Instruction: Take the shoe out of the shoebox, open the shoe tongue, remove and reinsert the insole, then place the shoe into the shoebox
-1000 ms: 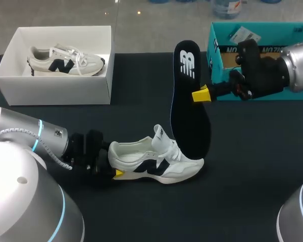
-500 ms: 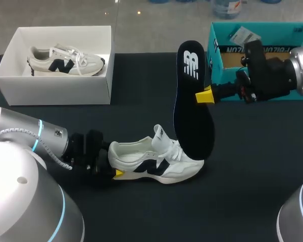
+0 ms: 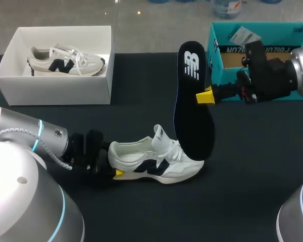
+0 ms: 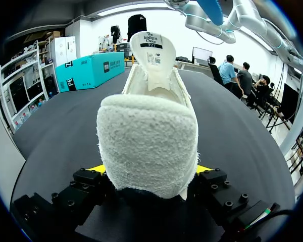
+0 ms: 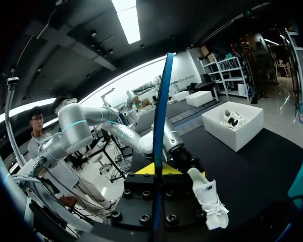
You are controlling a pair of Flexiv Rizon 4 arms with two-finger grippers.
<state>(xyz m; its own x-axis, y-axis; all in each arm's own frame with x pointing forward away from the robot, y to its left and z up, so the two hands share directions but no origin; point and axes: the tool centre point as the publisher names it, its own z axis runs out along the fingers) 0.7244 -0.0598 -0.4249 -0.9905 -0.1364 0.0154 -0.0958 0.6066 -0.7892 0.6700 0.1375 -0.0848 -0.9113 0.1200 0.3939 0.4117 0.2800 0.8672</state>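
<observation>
A white shoe (image 3: 159,164) with a dark logo stands on its sole on the black table, tongue pulled up. My left gripper (image 3: 113,167) is shut on its heel; in the left wrist view the heel (image 4: 149,141) fills the gap between the two yellow tips of that gripper (image 4: 150,172). My right gripper (image 3: 204,96) is shut on a black insole (image 3: 192,106), held upright with its lower end just above the shoe's toe. In the right wrist view the insole (image 5: 160,126) shows edge-on between the fingers of the right gripper (image 5: 156,169), the shoe (image 5: 208,199) beyond.
A white shoebox (image 3: 55,85) stands at the back left, with a second white shoe (image 3: 65,60) inside. A teal box (image 3: 227,70) stands at the back right, behind my right arm. Black tabletop (image 3: 242,166) lies to the right of the shoe.
My right gripper has shifted slightly to the right and up with the insole. The left arm and the shoe have kept still.
</observation>
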